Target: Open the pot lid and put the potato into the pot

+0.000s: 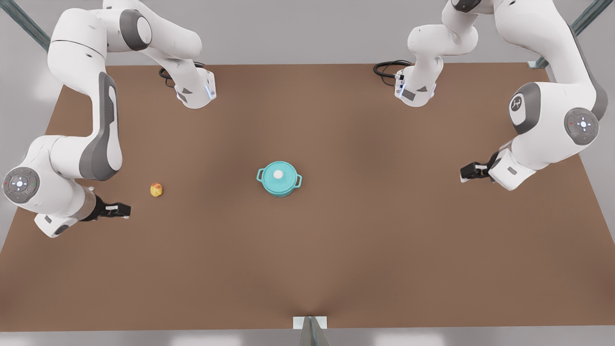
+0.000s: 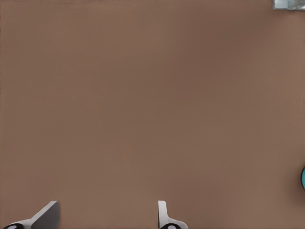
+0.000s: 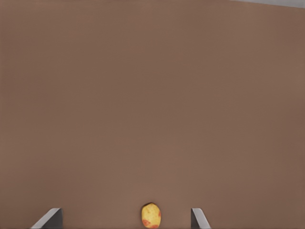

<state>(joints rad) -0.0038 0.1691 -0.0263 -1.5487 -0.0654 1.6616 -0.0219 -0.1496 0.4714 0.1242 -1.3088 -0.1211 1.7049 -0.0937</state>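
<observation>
Progress: we are judging the task as not yet begun; the pot lid (image 1: 278,174) is sitting closed on the pot (image 1: 279,185), and the potato (image 1: 156,190) is lying on the bare brown table (image 1: 307,269).
Left to do: we are expecting to lift the lid off, then pick up the potato and drop it into the pot.
Right gripper (image 3: 127,220): we are holding it on the front view's left, just beside the potato, fingers spread wide and gripping nothing; in its wrist view the potato (image 3: 151,215) is lying between the fingertips.
Left gripper (image 2: 106,215): we are holding it on the front view's right, well apart from the pot, fingers parted and empty above bare table.
Pot position: it is standing upright near the table's middle, loop handles pointing to the front view's left and right.
Potato axis: in the right wrist view we are reading its long axis as running along the gripper's reach, across the line between the fingers.
Lid knob: the small white knob is facing straight up at the lid's centre.
</observation>
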